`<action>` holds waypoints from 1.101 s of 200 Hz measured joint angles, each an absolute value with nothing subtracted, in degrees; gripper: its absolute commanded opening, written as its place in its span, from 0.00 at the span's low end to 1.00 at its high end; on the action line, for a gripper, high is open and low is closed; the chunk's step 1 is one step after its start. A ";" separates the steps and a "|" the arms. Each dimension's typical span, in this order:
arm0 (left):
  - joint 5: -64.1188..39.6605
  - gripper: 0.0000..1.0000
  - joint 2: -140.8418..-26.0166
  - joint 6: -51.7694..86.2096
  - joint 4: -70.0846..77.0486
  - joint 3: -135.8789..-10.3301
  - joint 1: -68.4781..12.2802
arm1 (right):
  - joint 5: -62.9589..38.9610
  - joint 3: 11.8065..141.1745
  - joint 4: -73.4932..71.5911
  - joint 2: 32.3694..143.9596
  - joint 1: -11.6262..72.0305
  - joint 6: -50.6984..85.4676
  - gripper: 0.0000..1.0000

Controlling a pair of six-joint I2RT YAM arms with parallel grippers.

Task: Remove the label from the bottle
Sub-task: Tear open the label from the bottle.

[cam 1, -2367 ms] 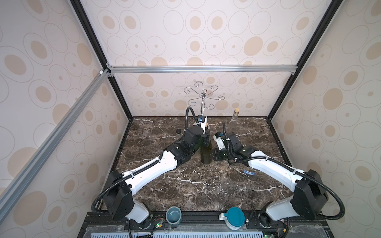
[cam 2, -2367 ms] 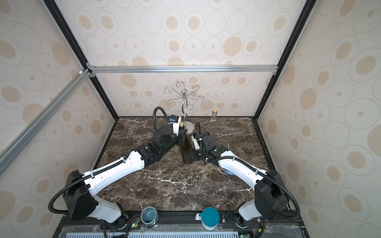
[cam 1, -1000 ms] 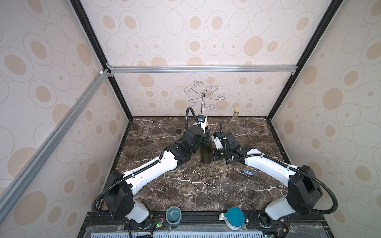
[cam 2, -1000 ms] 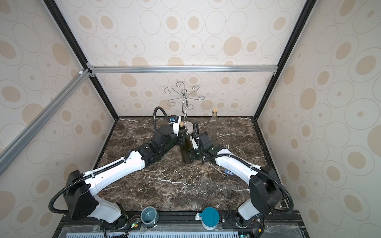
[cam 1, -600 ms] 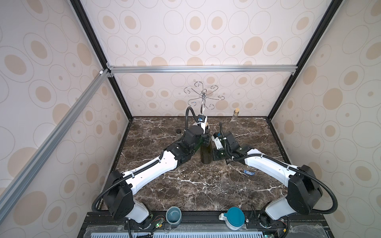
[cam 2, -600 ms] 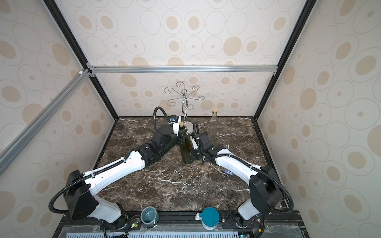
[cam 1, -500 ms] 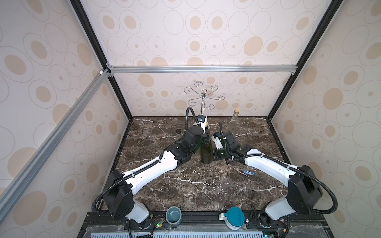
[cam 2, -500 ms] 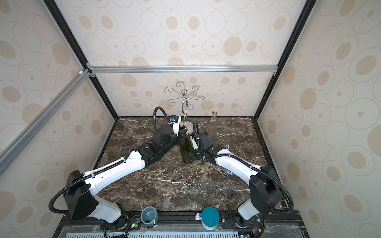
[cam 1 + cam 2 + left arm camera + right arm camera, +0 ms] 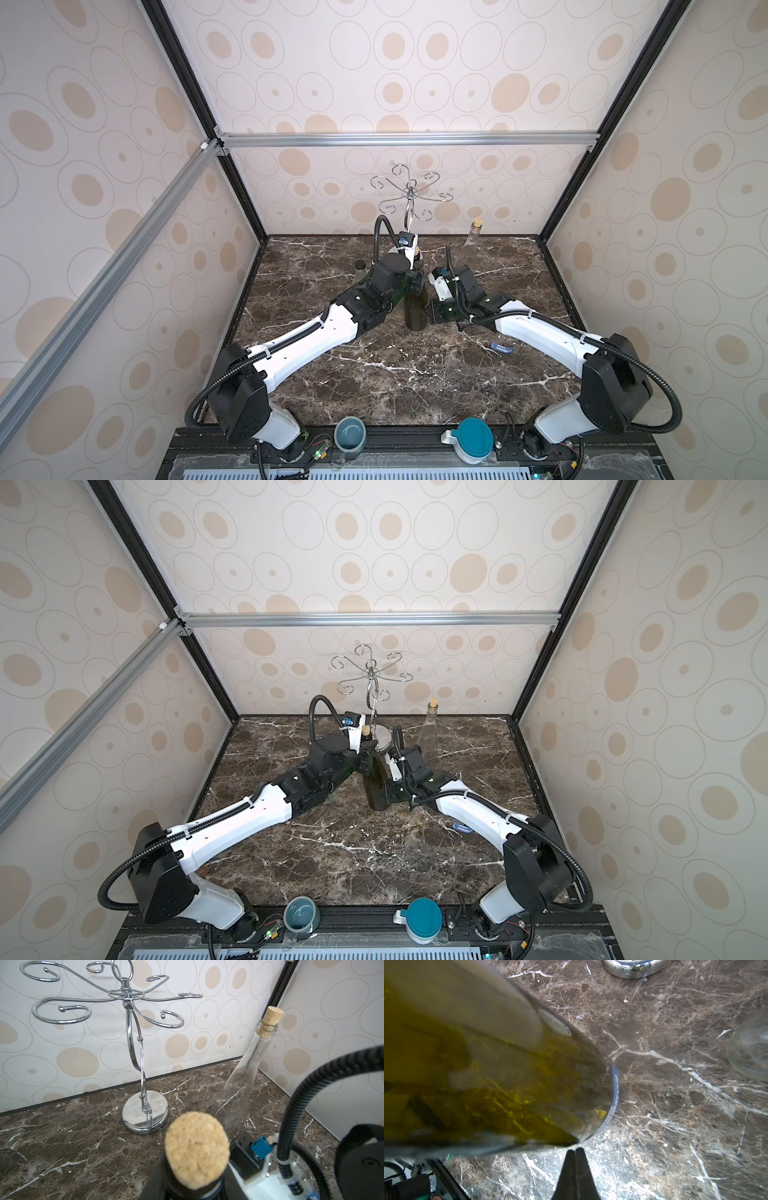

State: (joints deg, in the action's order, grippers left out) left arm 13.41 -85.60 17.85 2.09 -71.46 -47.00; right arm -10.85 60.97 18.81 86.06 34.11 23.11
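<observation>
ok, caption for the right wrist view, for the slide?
Jaws shut, right gripper at the foot of the green bottle on the marble table, chrome stand base nearby.

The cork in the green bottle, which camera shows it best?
The left wrist view: the cork fills the foreground, close enough to show its grain. In both top views it is a tiny tan dot atop the neck. The right wrist view shows just the lower body of the green bottle, no cork.

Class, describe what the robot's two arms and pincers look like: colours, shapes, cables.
The left arm and right arm match: white shells between black joints, with black ribbed cable hoses looping alongside. The left pincer and right pincer are black; the right's fingers taper to narrow tips.
</observation>
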 measured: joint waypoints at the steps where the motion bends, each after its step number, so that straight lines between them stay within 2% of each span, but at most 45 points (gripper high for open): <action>1: 13.41 0.03 -85.60 17.85 2.09 -71.46 -47.00 | -10.94 60.93 18.81 86.02 34.04 23.11 0.00; 220: 12.40 0.03 -85.62 16.19 1.87 -71.66 -47.05 | -12.84 59.46 20.14 84.18 31.79 21.12 0.00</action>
State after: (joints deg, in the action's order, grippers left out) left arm 12.40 -85.62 16.19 1.87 -71.66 -47.05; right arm -12.84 59.46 20.14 84.18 31.79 21.12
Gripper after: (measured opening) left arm 0.288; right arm 0.045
